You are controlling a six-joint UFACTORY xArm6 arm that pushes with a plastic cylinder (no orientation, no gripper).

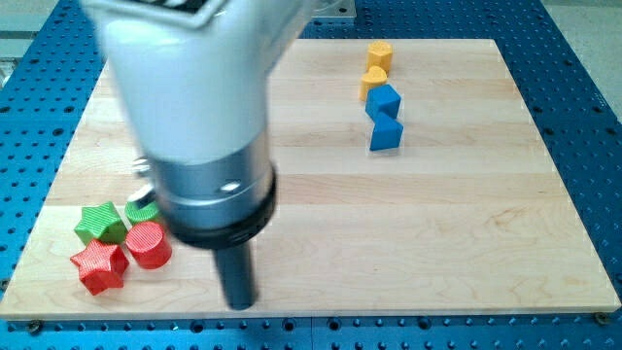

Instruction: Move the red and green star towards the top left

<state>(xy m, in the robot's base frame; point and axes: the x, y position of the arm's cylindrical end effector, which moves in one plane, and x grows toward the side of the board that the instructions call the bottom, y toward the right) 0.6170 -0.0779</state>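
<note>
My tip (240, 303) right of red star (99, 266) (green star (101, 223) just above)

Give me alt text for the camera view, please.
My tip rests near the board's bottom edge, right of a red cylinder, red star and green star; two yellow and two blue blocks sit top right.

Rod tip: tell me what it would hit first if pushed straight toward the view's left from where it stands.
Probably the red star, possibly clipping the red cylinder just above that line. My tip sits right of and slightly below both; depth is uncertain.
</note>
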